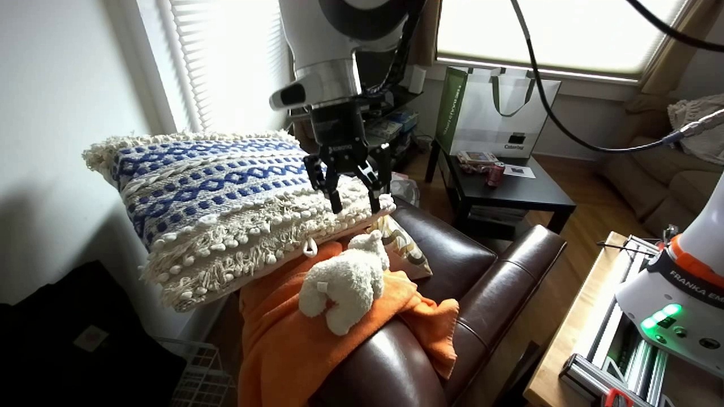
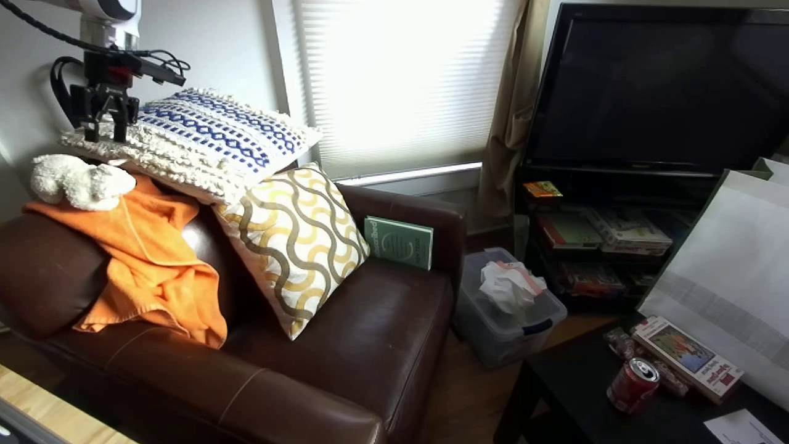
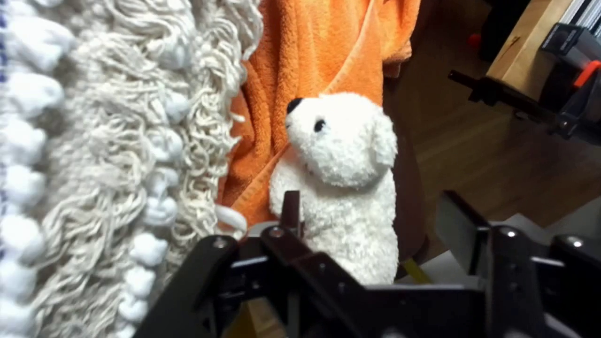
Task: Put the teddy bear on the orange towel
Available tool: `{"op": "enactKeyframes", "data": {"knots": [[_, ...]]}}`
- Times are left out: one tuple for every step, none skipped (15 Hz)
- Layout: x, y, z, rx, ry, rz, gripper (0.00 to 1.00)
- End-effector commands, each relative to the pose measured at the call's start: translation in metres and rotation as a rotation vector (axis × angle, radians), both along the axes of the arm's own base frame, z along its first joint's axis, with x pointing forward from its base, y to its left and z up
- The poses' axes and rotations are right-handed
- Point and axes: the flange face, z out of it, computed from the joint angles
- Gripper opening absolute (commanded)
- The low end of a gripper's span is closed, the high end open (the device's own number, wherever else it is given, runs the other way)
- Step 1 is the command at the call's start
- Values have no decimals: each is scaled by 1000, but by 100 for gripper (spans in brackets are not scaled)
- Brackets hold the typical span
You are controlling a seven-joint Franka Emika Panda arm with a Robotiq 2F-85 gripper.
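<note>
Wrist view: white teddy bear (image 3: 347, 155) lies on orange towel (image 3: 319, 51), gripper (image 3: 371, 193) parted above it

We set the bear at the hub of our clock and read left to right. In an exterior view, we see a fringed blue-and-white cushion (image 1: 220, 186) tilted at ten o'clock. Next comes the towel, draped in folds over a brown leather sofa (image 1: 503, 282), with the bear resting on top of it. In the wrist view, the bear's black nose (image 3: 294, 104) points toward ten o'clock, and the gripper hides its lower body from us. At twelve o'clock in an exterior view hangs the gripper, its fingers (image 1: 336, 202) well spread; in both exterior views we make out a gap between their tips and the bear. At two o'clock, beyond the sofa, we find a black side table (image 1: 526, 191) carrying a red can (image 1: 495, 174). At three o'clock sits the robot's white base (image 1: 701, 316), its green lights (image 1: 672, 310) lit.

In an exterior view, again from the left, we pick out a wavy-patterned cushion (image 2: 302, 240) propped on the sofa seat. A green book (image 2: 399, 242) stands at that cushion's three o'clock, a clear bin (image 2: 493, 344) at the book's four o'clock, and a dark-screened television (image 2: 659, 92) at the bin's one o'clock.
</note>
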Motion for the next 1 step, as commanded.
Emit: {"op": "enactKeyframes", "data": {"knots": [[-2, 0, 15, 4, -20, -4, 88]]}}
